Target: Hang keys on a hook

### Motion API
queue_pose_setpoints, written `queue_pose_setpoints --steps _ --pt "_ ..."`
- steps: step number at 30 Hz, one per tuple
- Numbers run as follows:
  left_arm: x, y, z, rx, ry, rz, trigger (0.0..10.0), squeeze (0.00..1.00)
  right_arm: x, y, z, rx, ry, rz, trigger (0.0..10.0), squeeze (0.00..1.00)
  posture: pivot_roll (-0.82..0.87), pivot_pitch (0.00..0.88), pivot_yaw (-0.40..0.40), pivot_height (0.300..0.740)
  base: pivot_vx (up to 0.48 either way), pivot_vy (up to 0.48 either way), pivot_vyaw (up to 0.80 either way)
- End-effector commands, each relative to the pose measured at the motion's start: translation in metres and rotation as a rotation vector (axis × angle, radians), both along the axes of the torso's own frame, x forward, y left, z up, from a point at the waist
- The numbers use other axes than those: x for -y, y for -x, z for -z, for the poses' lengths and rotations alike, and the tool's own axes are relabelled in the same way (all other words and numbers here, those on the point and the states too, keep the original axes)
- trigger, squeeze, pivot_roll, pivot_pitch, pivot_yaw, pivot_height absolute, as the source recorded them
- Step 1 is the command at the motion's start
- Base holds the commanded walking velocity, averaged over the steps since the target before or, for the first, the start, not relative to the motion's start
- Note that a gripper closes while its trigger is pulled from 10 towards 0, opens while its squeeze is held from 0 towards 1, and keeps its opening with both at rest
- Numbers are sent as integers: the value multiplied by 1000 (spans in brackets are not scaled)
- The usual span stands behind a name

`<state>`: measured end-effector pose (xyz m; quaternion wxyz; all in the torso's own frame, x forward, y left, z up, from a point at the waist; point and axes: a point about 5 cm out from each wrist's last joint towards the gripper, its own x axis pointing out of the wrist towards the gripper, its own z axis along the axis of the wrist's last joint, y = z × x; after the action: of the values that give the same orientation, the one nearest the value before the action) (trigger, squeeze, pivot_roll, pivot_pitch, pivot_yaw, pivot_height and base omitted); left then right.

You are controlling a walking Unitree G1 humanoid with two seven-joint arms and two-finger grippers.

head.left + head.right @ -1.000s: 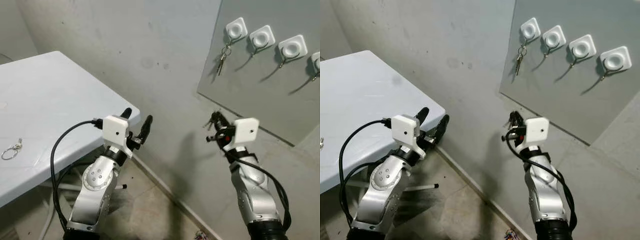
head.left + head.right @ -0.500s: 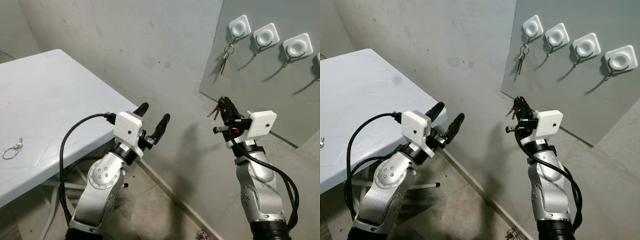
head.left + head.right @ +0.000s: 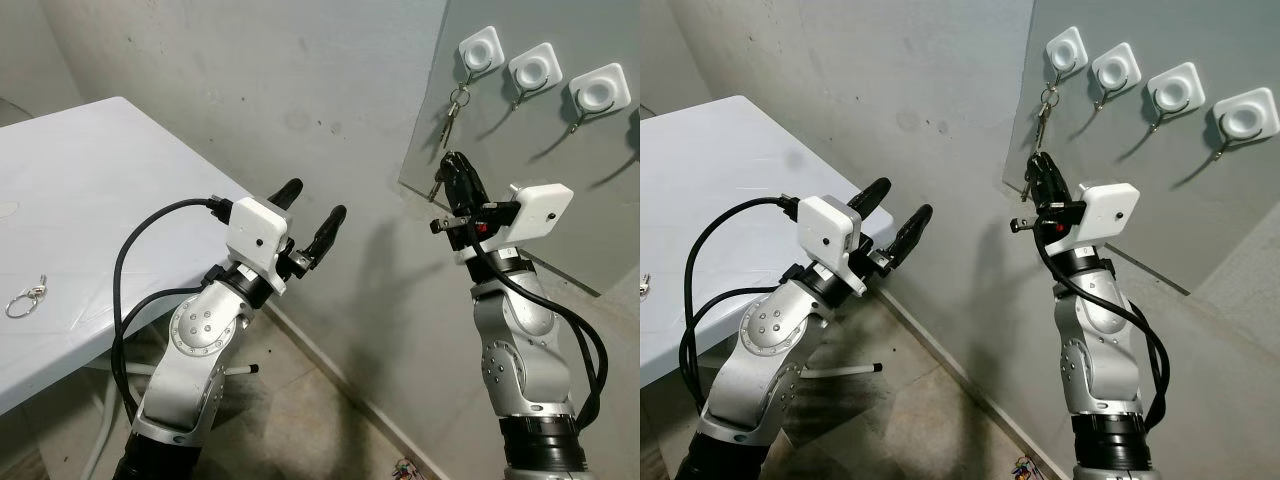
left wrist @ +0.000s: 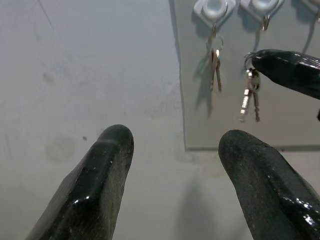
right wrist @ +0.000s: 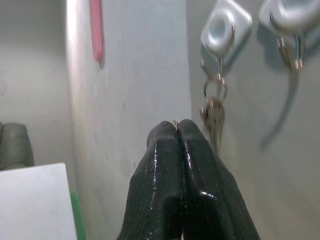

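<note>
A grey wall panel (image 3: 590,160) carries a row of white hooks. The first hook (image 3: 480,50) holds a hanging set of keys (image 3: 455,105); the second hook (image 3: 532,68) and third hook (image 3: 598,88) are bare. My right gripper (image 3: 452,165) is raised just below the first hook, shut on a bunch of keys (image 4: 249,97) that dangles from its fingers (image 4: 290,70). A thin ring pokes out between its tips in the right wrist view. My left gripper (image 3: 314,200) is open, held up before the bare wall left of the panel.
A white table (image 3: 90,200) stands at the left with a loose key ring (image 3: 25,298) near its front edge. Below the panel, the wall meets a stained concrete floor (image 3: 320,430). A fourth hook (image 3: 1247,113) sits at the right end of the row.
My right gripper has risen with its keys from below the panel's lower edge up to just under the first hook. The left arm has lifted and reached forward a little.
</note>
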<state>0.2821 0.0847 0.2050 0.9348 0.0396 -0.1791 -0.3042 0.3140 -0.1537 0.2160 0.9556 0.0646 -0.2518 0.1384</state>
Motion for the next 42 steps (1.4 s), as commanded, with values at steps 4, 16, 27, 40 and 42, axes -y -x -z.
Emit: queue_pose_setpoints --steps 4,16,27,40,42 --pt "2 1 -10 30 2 18 10000 0 2 -3 -11 23 -30 9 10000 0 -113 54 -20 740 0 0 0" --pt "7 6 -19 55 4 48 10000 0 2 -8 -30 42 -227 8 10000 0 -101 52 -24 740 0 0 0" --pt "13 9 -21 63 -13 88 10000 0 8 -10 -39 49 -336 19 10000 0 -105 55 -21 740 0 0 0" --pt "13 10 -22 54 -12 86 10000 0 16 -9 -46 61 -405 30 10000 0 -106 64 -23 740 0 0 0" --pt "13 10 -22 54 -12 86 10000 0 16 -9 -47 60 -406 30 10000 0 -106 64 -23 740 0 0 0"
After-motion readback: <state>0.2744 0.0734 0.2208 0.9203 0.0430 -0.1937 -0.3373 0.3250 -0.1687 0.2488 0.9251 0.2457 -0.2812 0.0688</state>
